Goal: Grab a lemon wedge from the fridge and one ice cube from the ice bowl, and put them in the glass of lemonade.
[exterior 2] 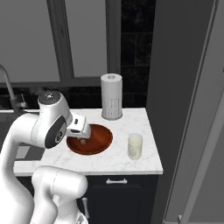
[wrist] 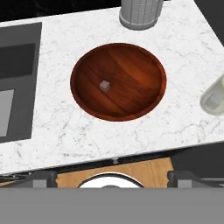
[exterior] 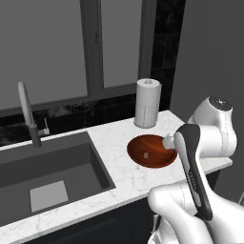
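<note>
My gripper (wrist: 114, 178) hangs open over the near edge of the counter, its two dark fingertips spread wide with nothing between them. The ice bowl (wrist: 131, 74) of reddish-brown wood lies just beyond them, with one small pale grey ice cube (wrist: 104, 86) left of its centre. The base views show the hand short of the ice bowl (exterior: 143, 145) (exterior 2: 98, 140) and the ice cube (exterior: 145, 155) (exterior 2: 83, 141). The glass of lemonade (exterior 2: 134, 146) (wrist: 213, 96) stands right of the bowl. The grey fridge (exterior 2: 179, 87) rises right of the counter, its inside hidden. The lemon wedge is out of view.
A white paper-towel roll (exterior: 147, 103) (exterior 2: 111, 96) (wrist: 140, 13) stands behind the bowl by the window. The dark sink (exterior: 47, 171) (wrist: 13, 87) with its faucet (exterior: 27, 114) lies to the left. The white marble counter (exterior 2: 131, 166) ends just right of the glass.
</note>
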Controlling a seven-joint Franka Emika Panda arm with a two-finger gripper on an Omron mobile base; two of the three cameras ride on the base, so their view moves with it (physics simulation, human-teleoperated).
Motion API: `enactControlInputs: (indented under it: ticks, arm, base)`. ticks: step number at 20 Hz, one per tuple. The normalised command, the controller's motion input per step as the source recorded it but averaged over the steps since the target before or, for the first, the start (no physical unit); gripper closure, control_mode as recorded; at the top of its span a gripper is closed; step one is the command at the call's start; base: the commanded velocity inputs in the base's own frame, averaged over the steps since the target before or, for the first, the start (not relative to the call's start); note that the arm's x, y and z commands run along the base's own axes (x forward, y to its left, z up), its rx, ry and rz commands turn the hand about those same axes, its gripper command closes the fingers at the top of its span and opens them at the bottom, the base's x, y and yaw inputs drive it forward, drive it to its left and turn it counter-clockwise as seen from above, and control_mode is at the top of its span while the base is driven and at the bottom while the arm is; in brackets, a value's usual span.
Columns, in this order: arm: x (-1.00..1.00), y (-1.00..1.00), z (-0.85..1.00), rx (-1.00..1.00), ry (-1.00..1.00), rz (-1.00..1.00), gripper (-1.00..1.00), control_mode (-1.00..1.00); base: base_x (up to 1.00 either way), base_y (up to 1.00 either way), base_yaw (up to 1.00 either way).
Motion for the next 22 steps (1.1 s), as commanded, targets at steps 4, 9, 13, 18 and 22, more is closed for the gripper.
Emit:
enactControlInputs:
  ticks: [4, 9, 13, 18, 22]
  arm:
    - [-0.04, 0.00, -0.02, -0.01, 0.01, 0.01, -1.00, -1.00]
    - [0.00, 0.00, 0.00, 0.00, 0.00, 0.00, -1.00, 1.00]
    - [0.00, 0.00, 0.00, 0.00, 0.00, 0.00, -1.00, 1.00]
    - [0.00, 0.00, 0.00, 0.00, 0.00, 0.00, -1.00, 1.00]
    - [0.00, 0.00, 0.00, 0.00, 0.00, 0.00, -1.00, 1.00]
  base:
    - [0.00, 0.00, 0.00]
    - [-0.02, 0.00, 0.00]
    - [-0.55, -0.20, 0.00]
    - [-0.73, -0.43, -0.10]
    - [-0.36, -0.33, -0.36]
